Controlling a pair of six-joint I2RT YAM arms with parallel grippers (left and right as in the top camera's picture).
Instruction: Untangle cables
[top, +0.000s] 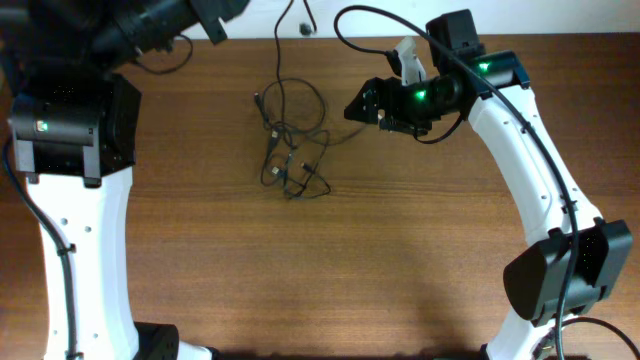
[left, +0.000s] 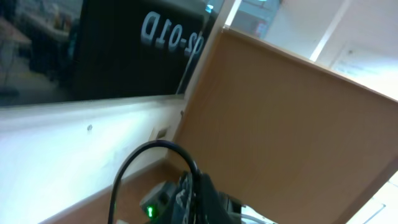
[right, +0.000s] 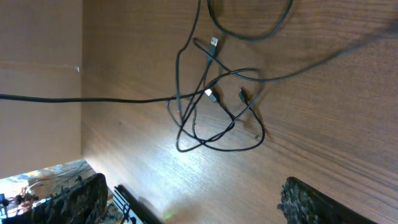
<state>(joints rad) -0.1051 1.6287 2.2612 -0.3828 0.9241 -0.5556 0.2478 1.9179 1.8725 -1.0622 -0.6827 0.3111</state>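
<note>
1 clump of cables (top: 280, 152) on the table (top: 300, 270), upper middle, between the 2 arms. Thin black cords are looped and crossed over each other. The exact cord count can't be told, as the strands overlap too much. The right wrist view shows the cables (right: 211, 94) w/ 3 small plug ends: 1 at the top of the tangle and 2 close together near its centre. From the clump, 1 strand runs up to the far table edge in the overhead view. Another long strand goes off the left side in the right wrist view.

2 grippers. The right gripper (top: 356, 106) is near the clump, to its right and apart from it. In its own cam the right gripper (right: 193, 186) is spread wide, w/ fingers (right: 81, 196) at both lower corners. Nothing is between them and no cord is touched.

The left gripper (top: 215, 22) is at the top edge, well apart from the cables and partly cropped. It is shut. Its wrist cam faces the room, not the table.
</note>
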